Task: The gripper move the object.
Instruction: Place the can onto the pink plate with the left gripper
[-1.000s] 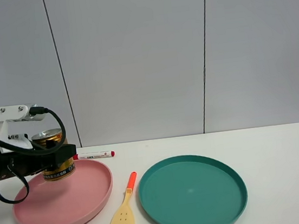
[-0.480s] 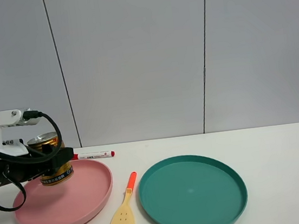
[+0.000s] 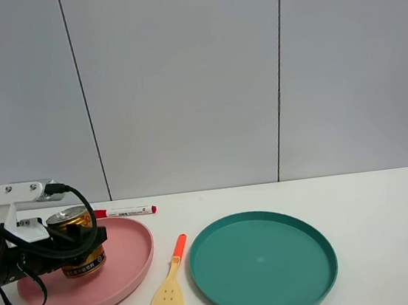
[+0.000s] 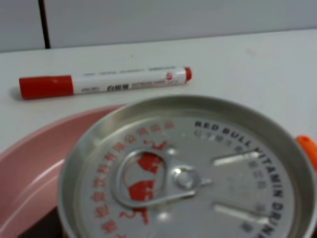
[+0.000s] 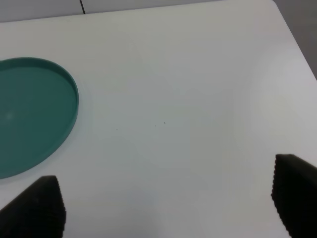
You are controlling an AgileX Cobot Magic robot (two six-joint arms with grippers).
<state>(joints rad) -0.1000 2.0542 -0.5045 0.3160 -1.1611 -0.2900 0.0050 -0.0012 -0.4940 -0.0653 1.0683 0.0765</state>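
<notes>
The gold-yellow Red Bull can (image 3: 70,217) stands upright over the left half of the pink plate (image 3: 131,254), with its base at or just above the plate's surface. My left gripper (image 3: 82,251), black jaws under a white bracket, is shut around the can's body. In the left wrist view the can's silver top (image 4: 183,173) with red lettering fills much of the lower frame, above the pink plate (image 4: 29,163). My right gripper (image 5: 166,203) is open and empty over bare white table; it does not show in the exterior view.
A red-capped white marker (image 3: 125,211) lies behind the pink plate and also shows in the left wrist view (image 4: 104,83). A yellow spatula with an orange handle (image 3: 170,289) lies between the plates. A green plate (image 3: 262,263) sits mid-table, left of the right gripper (image 5: 29,114).
My left gripper has lowered the can from well above the pink plate down to the plate's surface. The other things have not moved.
</notes>
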